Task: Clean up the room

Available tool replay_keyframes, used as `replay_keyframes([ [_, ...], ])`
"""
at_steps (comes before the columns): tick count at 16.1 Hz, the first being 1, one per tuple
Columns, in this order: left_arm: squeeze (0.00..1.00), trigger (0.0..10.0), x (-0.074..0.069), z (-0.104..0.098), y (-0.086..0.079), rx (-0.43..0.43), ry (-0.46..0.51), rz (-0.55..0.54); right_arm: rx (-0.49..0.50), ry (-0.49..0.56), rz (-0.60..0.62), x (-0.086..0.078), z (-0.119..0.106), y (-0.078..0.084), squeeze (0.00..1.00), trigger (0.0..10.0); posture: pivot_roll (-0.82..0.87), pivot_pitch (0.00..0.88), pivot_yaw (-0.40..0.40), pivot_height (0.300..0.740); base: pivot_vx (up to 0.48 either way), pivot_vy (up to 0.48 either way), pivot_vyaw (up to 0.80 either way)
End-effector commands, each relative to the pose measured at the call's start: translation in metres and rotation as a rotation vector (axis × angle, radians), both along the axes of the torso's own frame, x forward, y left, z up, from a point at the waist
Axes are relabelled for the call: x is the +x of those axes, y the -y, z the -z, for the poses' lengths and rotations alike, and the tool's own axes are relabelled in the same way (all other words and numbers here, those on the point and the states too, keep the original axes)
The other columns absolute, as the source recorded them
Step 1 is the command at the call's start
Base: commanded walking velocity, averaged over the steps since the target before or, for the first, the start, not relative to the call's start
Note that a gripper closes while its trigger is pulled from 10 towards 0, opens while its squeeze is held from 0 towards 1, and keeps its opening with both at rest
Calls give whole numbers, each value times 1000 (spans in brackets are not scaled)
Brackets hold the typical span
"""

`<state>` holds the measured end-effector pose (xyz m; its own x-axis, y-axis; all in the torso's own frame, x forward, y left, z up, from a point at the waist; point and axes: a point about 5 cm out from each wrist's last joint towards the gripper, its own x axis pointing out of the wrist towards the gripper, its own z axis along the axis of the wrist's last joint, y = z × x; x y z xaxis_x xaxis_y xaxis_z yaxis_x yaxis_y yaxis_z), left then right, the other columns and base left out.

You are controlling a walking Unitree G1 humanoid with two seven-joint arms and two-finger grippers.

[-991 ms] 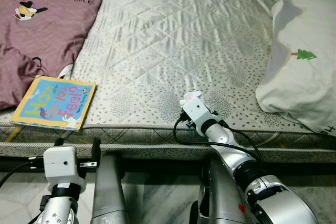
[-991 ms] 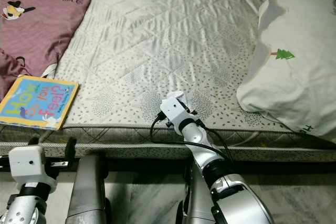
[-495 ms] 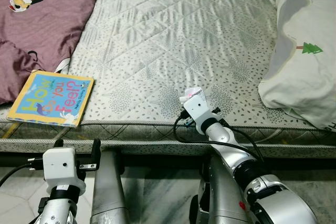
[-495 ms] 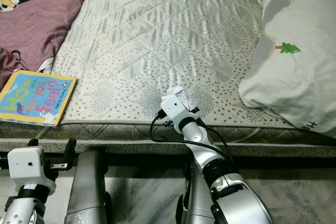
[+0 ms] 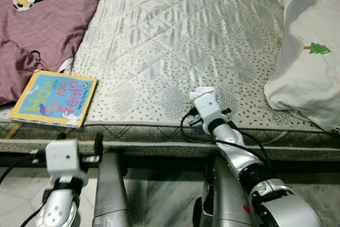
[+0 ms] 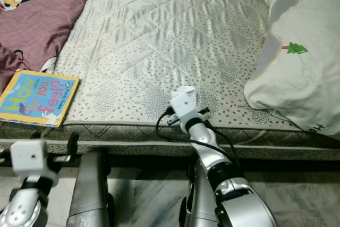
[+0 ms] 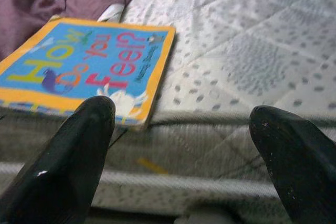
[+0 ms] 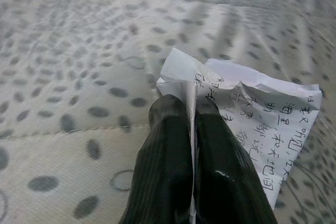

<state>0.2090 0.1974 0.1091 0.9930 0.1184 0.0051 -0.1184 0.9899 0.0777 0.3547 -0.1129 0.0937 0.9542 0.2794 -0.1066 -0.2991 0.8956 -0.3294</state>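
Note:
A crumpled white paper [image 8: 247, 103] with handwriting is pinched in my right gripper [image 8: 190, 109], whose black fingers [image 8: 165, 145] are shut on its folded edge. From the head, the paper [image 5: 203, 92] and gripper hover just above the grey quilted mattress [image 5: 180, 35] near its front edge. My left gripper [image 7: 181, 145] is open, low in front of the mattress side, and a colourful children's book [image 7: 84, 69] lies beyond it on the front left corner. The book [image 5: 54, 98] shows left of the right arm.
A purple printed blanket [image 5: 37, 19] covers the bed's back left. A white pillow [image 5: 311, 62] with a small green tree lies at the right. The bed frame edge [image 5: 159, 150] and marble floor [image 5: 164, 195] run below, close to my body.
My right gripper with the paper has drifted slightly right along the mattress edge. The left wrist has tilted and shifted a little. The camera has moved somewhat.

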Motion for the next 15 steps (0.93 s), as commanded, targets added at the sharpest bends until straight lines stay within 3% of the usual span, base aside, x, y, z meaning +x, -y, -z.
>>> replay_keyframes([
  [1,0,10000,1,8,0,-17,-18,1,84,-33,9,-11,10,6,0,0,165,152,-12,498,0,0,0],
  [3,0,10000,6,8,2,-20,-11,7,141,-21,14,-15,10,8,0,0,157,140,-9,498,0,0,0],
  [5,0,10000,14,7,3,-29,8,9,328,-29,-15,-29,4,3,0,0,124,98,4,498,0,0,0],
  [6,0,10000,16,6,3,-38,17,11,374,-17,-48,-36,1,0,0,0,116,90,8,498,0,0,0],
  [7,0,10000,20,8,3,-49,18,13,424,26,-62,-45,-8,-2,0,10000,102,75,15,498,0,0,0],
  [10,0,10000,29,8,9,-56,30,42,494,87,-30,-52,-24,0,0,10000,80,59,31,498,0,0,0],
  [11,0,10000,34,6,12,-58,41,57,531,123,-71,-57,-35,-3,0,10000,78,62,38,498,0,0,0],
  [15,0,10000,36,9,10,-48,43,70,525,118,-70,-62,-43,-7,0,10000,79,64,41,542,0,0,0],
])
